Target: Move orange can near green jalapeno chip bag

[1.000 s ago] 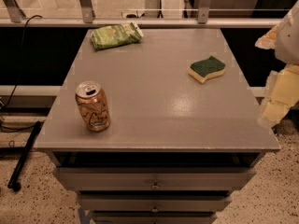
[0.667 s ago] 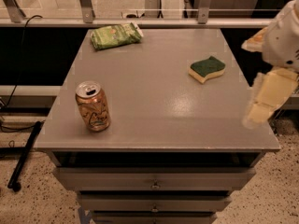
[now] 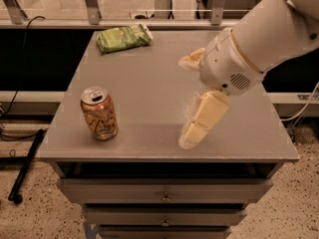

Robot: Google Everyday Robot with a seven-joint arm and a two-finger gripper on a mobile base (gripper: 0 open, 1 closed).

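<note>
Change noted: the arm (image 3: 259,39), which stood at the right edge of the table (image 3: 149,83) a second ago, has swung in over the tabletop. The gripper (image 3: 184,102) now hangs above the right-centre of the surface. Its fingers (image 3: 205,114) are spread wide apart and hold nothing. The sponge seen earlier on the right side is now out of view, with the arm across that area.

The orange can (image 3: 99,113) has not moved. It stands upright near the front edge, well apart from the gripper, toward the left of the view. Its top carries the pull-tab and its contents cannot be seen.

The green jalapeno chip bag (image 3: 123,37) also lies as before, flat at the far edge, beyond the gripper and to the left of it, well apart from the can.

The drawers (image 3: 164,189) below the tabletop are shut, so their contents are not visible.
</note>
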